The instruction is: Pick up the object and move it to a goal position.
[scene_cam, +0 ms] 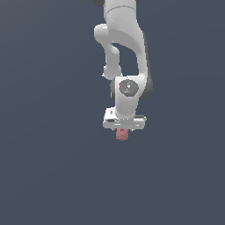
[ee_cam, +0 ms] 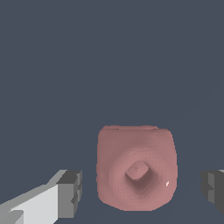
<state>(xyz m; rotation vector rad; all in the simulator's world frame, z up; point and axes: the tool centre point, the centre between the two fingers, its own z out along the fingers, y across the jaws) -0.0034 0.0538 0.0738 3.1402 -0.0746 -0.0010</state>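
Observation:
The object (ee_cam: pixel 136 173) is a small pinkish-red blocky piece with a round ring-like hollow on its face. In the wrist view it lies between the two dark finger pads (ee_cam: pixel 71 192), with a gap of grey floor on each side, so neither pad touches it. My gripper (ee_cam: pixel 142 192) is open around it. In the exterior view the white gripper (scene_cam: pixel 122 130) hangs straight down over the object (scene_cam: pixel 121 135), which pokes out just below the hand. No goal marker shows in either view.
A plain dark grey-blue floor (scene_cam: pixel 48 176) fills both views. The white arm (scene_cam: pixel 125 39) reaches down from the top of the exterior view. No other objects show.

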